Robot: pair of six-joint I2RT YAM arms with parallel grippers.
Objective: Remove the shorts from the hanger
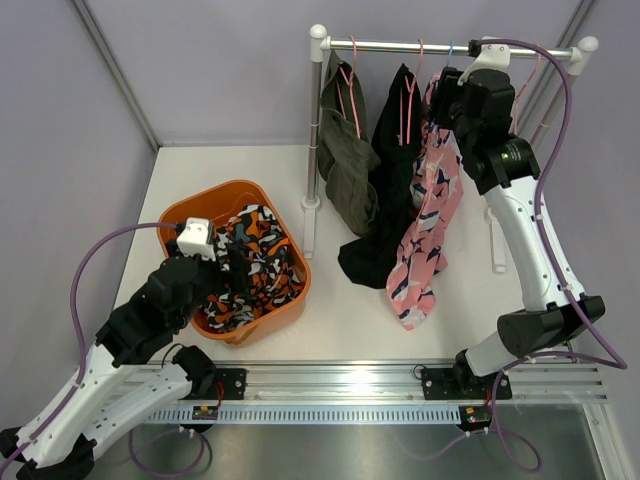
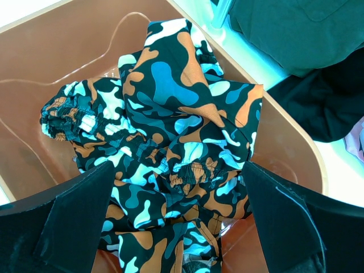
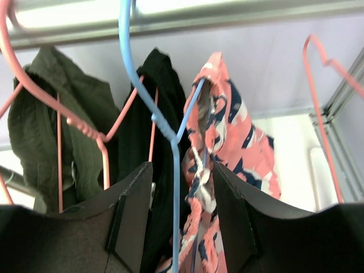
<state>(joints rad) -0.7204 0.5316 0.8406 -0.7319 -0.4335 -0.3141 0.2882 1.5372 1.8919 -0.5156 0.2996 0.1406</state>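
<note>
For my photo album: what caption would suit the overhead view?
Left fingers open above camouflage shorts in an orange tub; right fingers up at the pink shorts hanging on the rail.

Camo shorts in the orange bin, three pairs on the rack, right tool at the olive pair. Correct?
Not olive: the right tool is at the pink shorts on the blue hanger, as the right wrist view shows. The rest holds.

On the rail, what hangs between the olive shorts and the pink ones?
The black shorts, between the olive shorts and pink shorts; the top view shows it.
</note>
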